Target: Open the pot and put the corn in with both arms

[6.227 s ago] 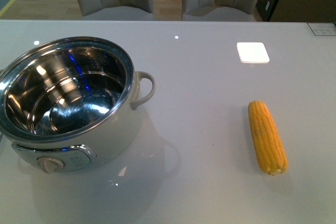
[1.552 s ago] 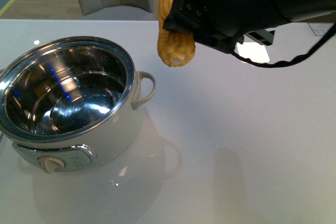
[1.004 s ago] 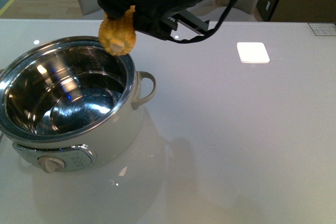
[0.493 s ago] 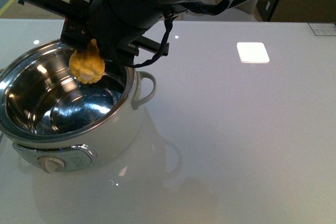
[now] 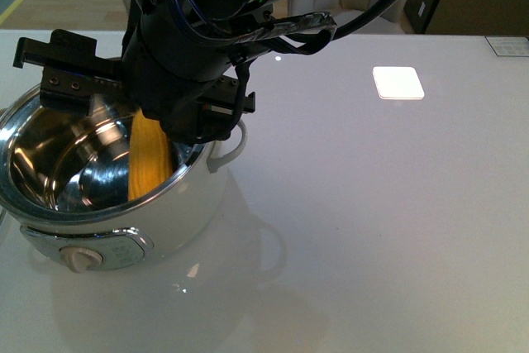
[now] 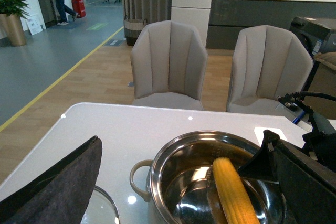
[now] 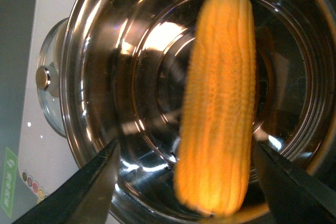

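The white pot [image 5: 197, 201] stands uncovered at the table's left, its steel rim [image 6: 157, 182] bare. The yellow corn [image 5: 149, 159] lies inside it, leaning against the near wall, one end up by the rim. My right gripper [image 5: 149, 97] hangs directly over the pot, open. In the right wrist view its fingers [image 7: 89, 187] stand apart on either side of the blurred corn [image 7: 220, 108] without touching it. My left gripper [image 6: 191, 182] is open and holds nothing; two dark fingers show, one left of the pot and one over its right side, and the corn [image 6: 233, 192] lies in the bowl.
A glass lid [image 7: 44, 80] with a knob lies on the table by the pot's left side, also seen as the lid [image 6: 100, 208] under my left finger. A white square [image 5: 397, 83] is set into the table at the back right. Two chairs [image 6: 168, 61] stand behind the table.
The right gripper carried the corn from the table's right to above the pot, lowered it and opened. The corn has dropped into the pot.
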Motion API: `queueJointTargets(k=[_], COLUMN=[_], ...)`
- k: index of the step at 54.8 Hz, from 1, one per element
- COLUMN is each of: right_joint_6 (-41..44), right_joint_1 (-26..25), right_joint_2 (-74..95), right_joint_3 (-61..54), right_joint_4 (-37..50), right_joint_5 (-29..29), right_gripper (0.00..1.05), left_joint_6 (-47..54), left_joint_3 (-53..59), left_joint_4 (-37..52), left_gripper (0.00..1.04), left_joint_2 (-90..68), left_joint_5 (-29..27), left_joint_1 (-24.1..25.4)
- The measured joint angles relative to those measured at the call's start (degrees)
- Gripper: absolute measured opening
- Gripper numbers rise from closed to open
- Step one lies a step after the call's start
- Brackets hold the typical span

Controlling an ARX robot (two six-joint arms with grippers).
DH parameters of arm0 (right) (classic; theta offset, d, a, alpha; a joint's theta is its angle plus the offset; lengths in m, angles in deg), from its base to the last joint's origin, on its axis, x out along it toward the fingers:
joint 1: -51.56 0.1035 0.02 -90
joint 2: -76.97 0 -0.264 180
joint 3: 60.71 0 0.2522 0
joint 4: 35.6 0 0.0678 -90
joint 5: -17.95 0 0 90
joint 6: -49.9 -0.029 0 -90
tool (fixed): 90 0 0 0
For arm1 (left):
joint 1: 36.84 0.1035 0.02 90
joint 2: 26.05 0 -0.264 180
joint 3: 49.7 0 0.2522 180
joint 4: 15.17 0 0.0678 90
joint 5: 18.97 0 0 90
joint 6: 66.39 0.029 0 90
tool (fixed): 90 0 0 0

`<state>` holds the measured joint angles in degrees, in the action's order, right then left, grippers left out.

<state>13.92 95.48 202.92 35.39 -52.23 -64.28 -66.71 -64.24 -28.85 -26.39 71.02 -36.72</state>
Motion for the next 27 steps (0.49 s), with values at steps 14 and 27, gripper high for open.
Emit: queueJointTargets(k=[14,27], right_joint_6=[-2.2,-3.0], right_joint_1=[-3.3,-14.7], right_joint_2=[-4.7,-23.4], right_joint_3=[-5.9,-20.2], right_joint_4=[4.1,11.6], right_joint_5=[-0.3,-1.5], right_gripper=[0.96,0.96], left_joint_6=[0.0,0.0], left_joint_3=[0.0,0.0], left_joint_4=[0.0,0.0], left_gripper=[0.98,0.98], left_joint_2=[0.0,0.0], left_joint_5=[0.0,0.0], left_joint_1=[0.0,0.0])
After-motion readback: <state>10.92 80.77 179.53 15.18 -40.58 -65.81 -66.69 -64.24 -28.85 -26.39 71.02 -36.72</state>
